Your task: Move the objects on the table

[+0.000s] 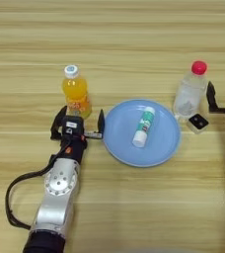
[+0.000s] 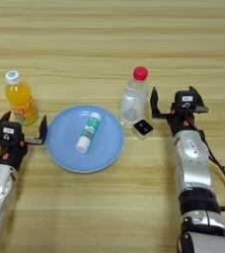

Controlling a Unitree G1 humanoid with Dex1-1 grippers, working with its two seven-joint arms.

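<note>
A white tube with a green label (image 1: 144, 126) lies on a blue plate (image 1: 118, 141) in the middle of the table (image 1: 134, 34). To the plate's right stands a clear bottle with a red cap (image 2: 133, 99). A small white cube with a black top (image 2: 143, 128) sits at that bottle's base. My right gripper (image 2: 176, 103) is open just right of the clear bottle and holds nothing. My left gripper (image 1: 80, 124) is open too, directly in front of an orange juice bottle (image 1: 76, 93), whose base sits just beyond the fingertips.
The blue plate lies between the two arms, close to the left gripper's inner finger (image 1: 101, 123). A black cable (image 1: 13, 197) loops beside the left forearm. Bare wood stretches behind the bottles and in front of the plate.
</note>
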